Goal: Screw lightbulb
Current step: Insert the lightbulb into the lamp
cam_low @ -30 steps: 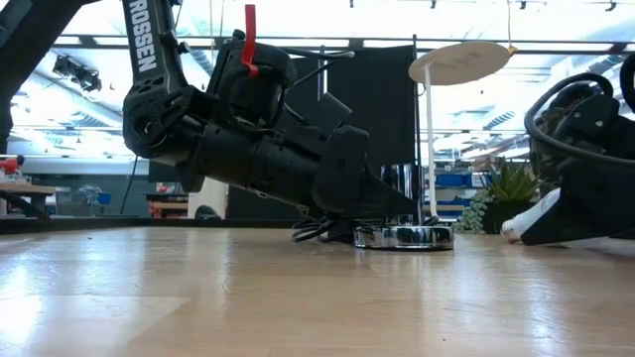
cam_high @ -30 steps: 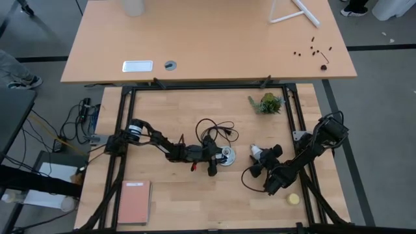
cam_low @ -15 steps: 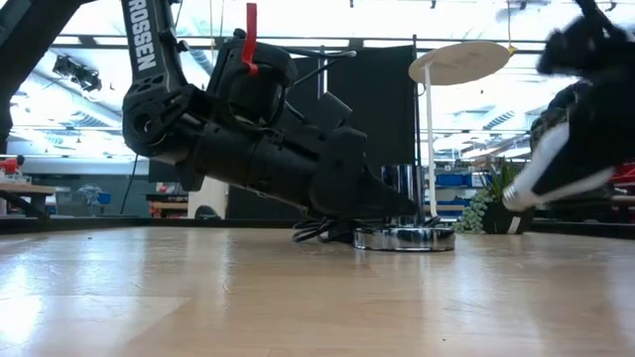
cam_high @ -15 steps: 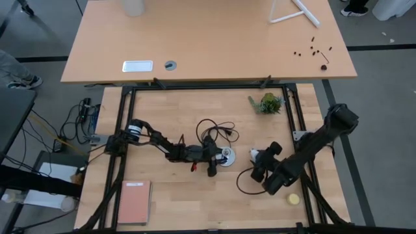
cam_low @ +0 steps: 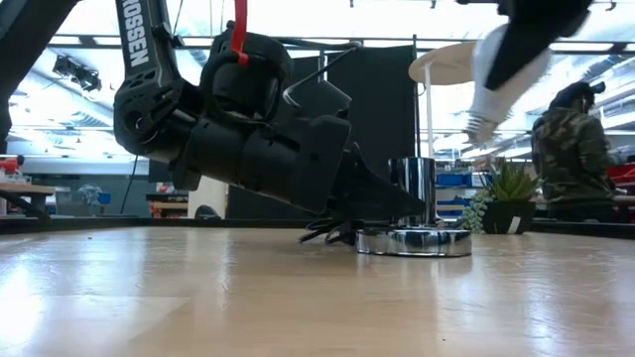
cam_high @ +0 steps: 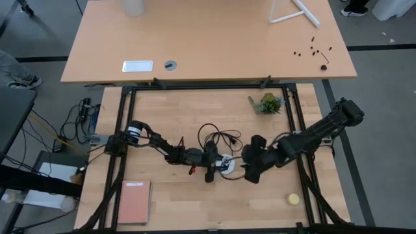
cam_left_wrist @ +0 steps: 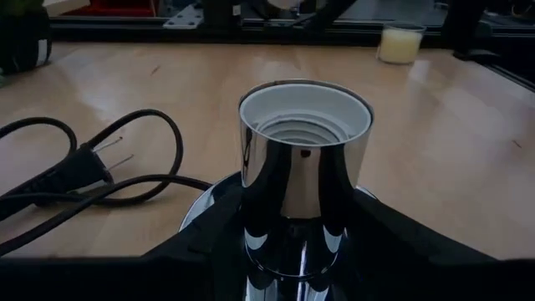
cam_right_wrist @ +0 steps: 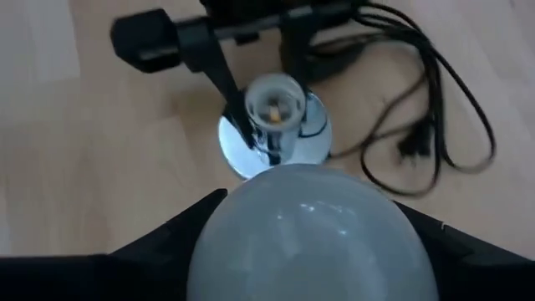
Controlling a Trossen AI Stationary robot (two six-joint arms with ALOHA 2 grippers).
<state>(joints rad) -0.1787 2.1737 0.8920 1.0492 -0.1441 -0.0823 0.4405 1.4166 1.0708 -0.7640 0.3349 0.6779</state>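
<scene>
The lightbulb (cam_right_wrist: pixel 309 234), white with a grey screw end (cam_low: pixel 478 121), is in my right gripper (cam_right_wrist: pixel 309 267), in the air above and a little to the right of the socket. Its screw end points down. The chrome socket (cam_left_wrist: pixel 303 167) stands upright on its round base disc (cam_low: pixel 415 241) at the table's middle, its threaded mouth open upward. My left gripper (cam_left_wrist: pixel 292 272) lies low on the table, shut on the socket's upright body. In the high view the right gripper (cam_high: pixel 250 168) hides the bulb. My left gripper pinches the socket's upright body between its two fingers (cam_right_wrist: pixel 230 92), which come level from the table's left. The disc rests flat on the table and the socket stands upright. My right gripper pinches the bulb's wide round part (cam_right_wrist: pixel 213 242) between its two fingers (cam_right_wrist: pixel 159 251), coming from above and pointing down. The bulb is lifted clear and hangs below the fingers, tilted a little, screw end down.
The socket's black cord and plug (cam_high: pixel 218 138) lie coiled behind it. A small plant (cam_high: pixel 266 103) stands at the far right, a yellow candle (cam_high: pixel 294 199) at the near right, a pink notebook (cam_high: pixel 133 201) at the near left. A person (cam_low: pixel 571 149) stands beyond the table.
My right gripper has lifted the bulb off the table, carried it up and toward the table's left to above the socket, and turned it screw end down. My left gripper has drawn the socket slightly toward the near edge, and the cord has shifted with it.
</scene>
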